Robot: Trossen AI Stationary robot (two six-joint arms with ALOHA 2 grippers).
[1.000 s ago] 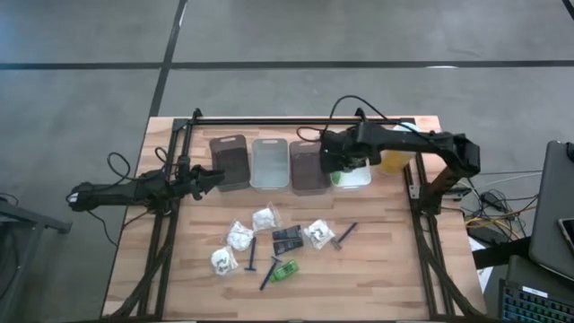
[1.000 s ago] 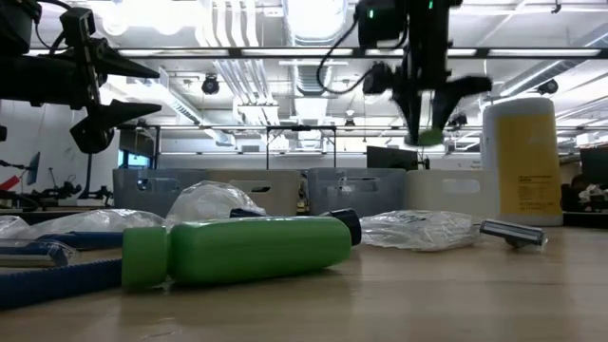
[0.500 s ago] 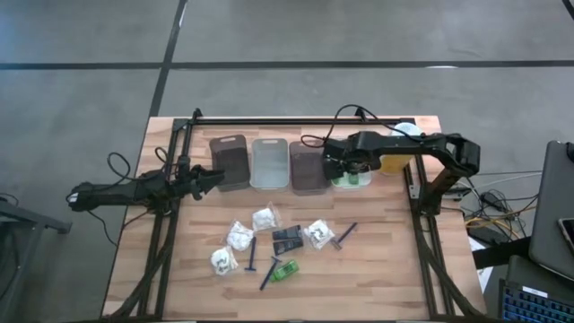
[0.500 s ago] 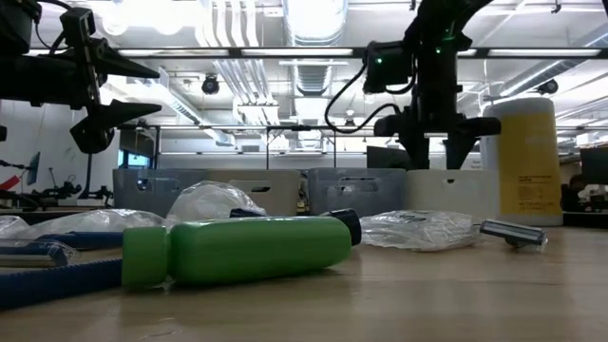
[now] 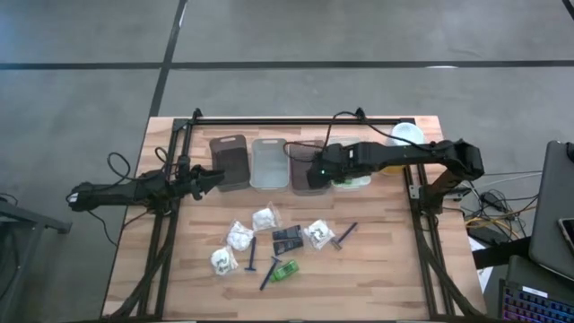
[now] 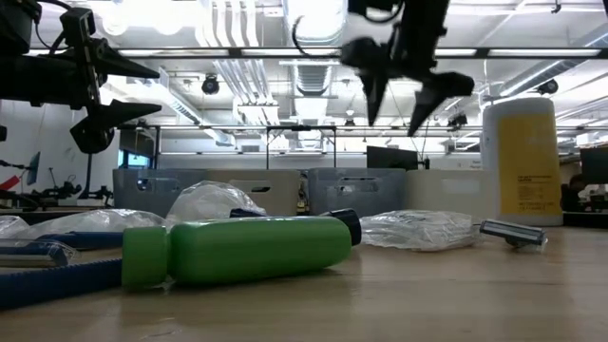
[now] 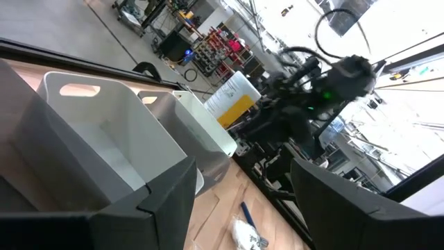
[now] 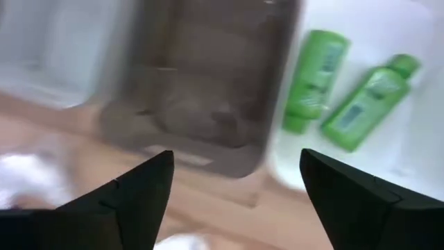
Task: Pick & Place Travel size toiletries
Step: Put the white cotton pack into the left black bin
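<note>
Wooden table [image 5: 377,269], grey floor [image 5: 81,90], both pincers wide apart, empty

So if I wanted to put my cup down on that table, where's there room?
Bare wood lies along the near table edge, and on the left between the left arm and the loose toiletries. The middle cluster is crowded, and the bins fill the far side under the right tool.

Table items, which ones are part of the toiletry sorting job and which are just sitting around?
Part of the job:
- white bundles
- green bottle on the table
- two green bottles in the clear bin
- blue razors
- dark tubes
- bins

Just there:
- yellow canister
- laptop
</note>
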